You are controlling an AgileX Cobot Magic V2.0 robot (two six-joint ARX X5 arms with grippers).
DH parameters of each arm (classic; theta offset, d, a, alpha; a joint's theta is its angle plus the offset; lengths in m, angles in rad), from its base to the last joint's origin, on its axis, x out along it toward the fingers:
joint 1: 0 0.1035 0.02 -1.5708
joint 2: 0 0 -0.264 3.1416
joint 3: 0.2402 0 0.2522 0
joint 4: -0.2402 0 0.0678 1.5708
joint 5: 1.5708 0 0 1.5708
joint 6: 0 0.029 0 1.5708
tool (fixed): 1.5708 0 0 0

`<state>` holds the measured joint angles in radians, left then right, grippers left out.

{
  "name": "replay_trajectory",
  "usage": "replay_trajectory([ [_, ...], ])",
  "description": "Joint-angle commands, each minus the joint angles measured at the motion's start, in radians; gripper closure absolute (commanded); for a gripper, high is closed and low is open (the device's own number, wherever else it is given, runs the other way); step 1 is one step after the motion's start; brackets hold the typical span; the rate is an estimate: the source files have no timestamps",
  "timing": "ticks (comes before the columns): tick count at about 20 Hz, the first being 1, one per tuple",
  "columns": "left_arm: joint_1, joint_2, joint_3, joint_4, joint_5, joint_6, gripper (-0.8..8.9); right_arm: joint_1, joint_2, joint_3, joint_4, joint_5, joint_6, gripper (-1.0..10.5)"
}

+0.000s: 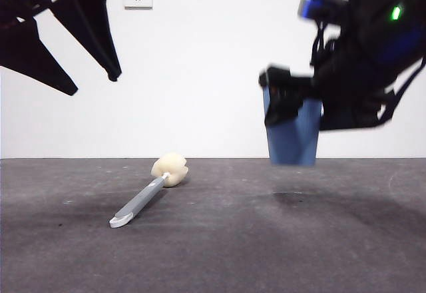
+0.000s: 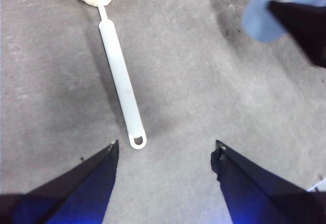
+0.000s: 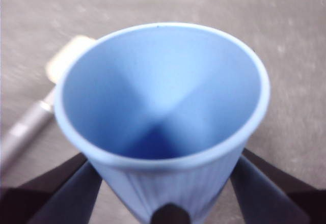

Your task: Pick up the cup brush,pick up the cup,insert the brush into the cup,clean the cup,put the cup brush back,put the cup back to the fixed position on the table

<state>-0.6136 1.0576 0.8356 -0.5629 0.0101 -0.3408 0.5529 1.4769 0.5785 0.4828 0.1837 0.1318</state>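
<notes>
White wall behind, dark grey table (image 1: 279, 253). Right gripper (image 3: 168, 203) pinches the blue cup (image 1: 294, 133), upright, lifted off the surface, nothing inside. Left gripper (image 2: 165, 158) hovers, jaws spread, above the cup brush (image 1: 150, 192) lying flat, well apart from cup.

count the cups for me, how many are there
1. The cup is blue, held off the table by the right gripper. The brush lies on the table under the open left gripper.
</notes>
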Motion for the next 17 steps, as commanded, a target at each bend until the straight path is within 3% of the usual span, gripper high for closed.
replay_trajectory([
  [1,-0.003,-0.005,-0.01,-0.015,-0.005,0.031,4.97,-0.028,0.087,-0.007,0.089,-0.031,-0.043,9.6],
  [7,-0.003,-0.005,-0.01,-0.003,-0.008,0.031,4.97,-0.091,0.243,-0.007,0.277,-0.092,-0.1,9.6],
  [12,-0.003,-0.005,-0.01,0.019,-0.009,0.031,4.97,-0.106,0.292,-0.007,0.286,-0.133,-0.106,9.6],
  [14,-0.003,-0.005,-0.01,0.016,-0.01,0.032,4.97,-0.095,0.292,-0.007,0.283,-0.132,-0.105,9.1],
  [17,-0.003,-0.005,-0.01,0.016,-0.01,0.033,4.97,-0.078,0.292,-0.007,0.266,-0.131,-0.105,6.9],
])
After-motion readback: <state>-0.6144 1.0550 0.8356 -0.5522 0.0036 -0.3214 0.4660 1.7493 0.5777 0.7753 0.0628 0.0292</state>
